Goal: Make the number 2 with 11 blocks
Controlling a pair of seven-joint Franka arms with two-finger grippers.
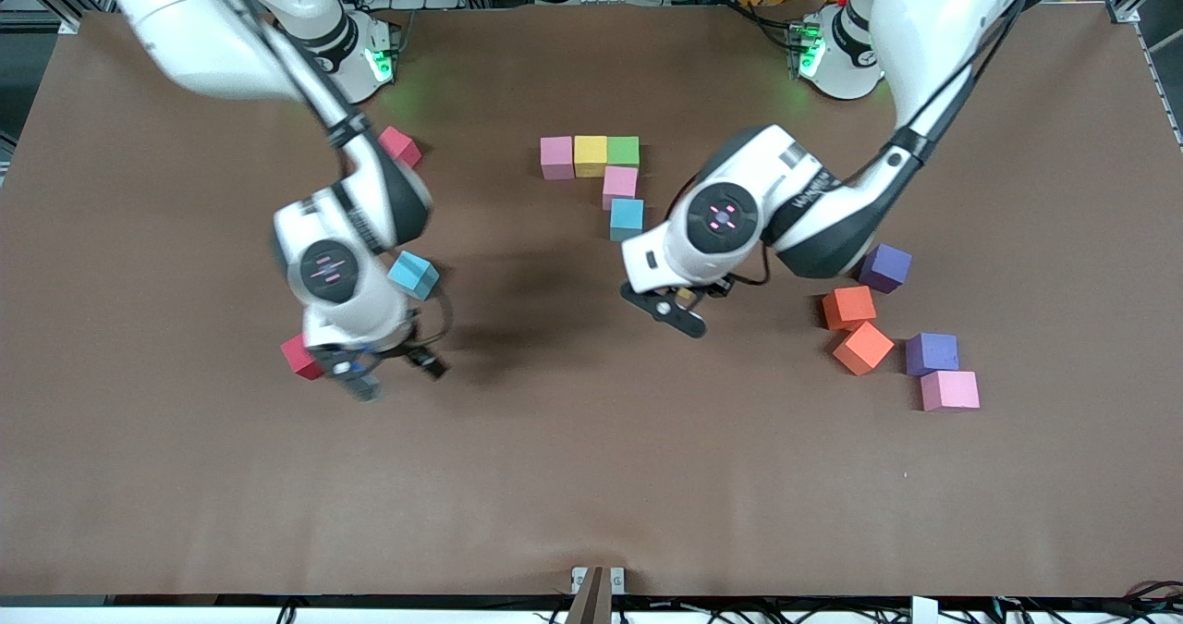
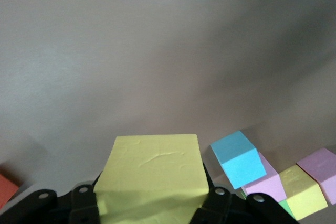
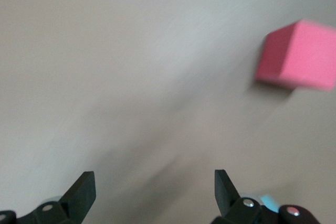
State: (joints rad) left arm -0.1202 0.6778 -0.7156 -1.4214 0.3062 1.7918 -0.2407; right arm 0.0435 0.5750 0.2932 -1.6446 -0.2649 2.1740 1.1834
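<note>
Hanging over bare worktop (image 1: 573,476) toward the right arm's end, the right tool (image 1: 388,370) has its fingers (image 3: 81,195) spread apart and empty. A red block (image 1: 300,358) lies just beside it, a light blue block (image 1: 413,275) shows next to the right wrist, and another red block (image 1: 400,146) sits nearer the right arm's base.

At mid-worktop the started number 2 (image 1: 601,180) consists of a row of pink block (image 1: 556,157), yellow block (image 1: 591,154) and green block (image 1: 624,151), all touching. A second pink block (image 1: 620,185) lies just nearer the front camera than the green one, and a second light blue block (image 1: 627,218) follows it nearer still.

Next comes the left tool (image 1: 679,310), over the worktop just beside that light blue block and clamped on a second yellow block (image 2: 155,174), which fills the gap between its fingers (image 2: 220,205).

Toward the left arm's end lies a loose cluster: a purple block (image 1: 885,267), two orange blocks (image 1: 848,307) (image 1: 863,348) close together, another purple block (image 1: 932,353), and a third pink block (image 1: 950,390) touching it.
</note>
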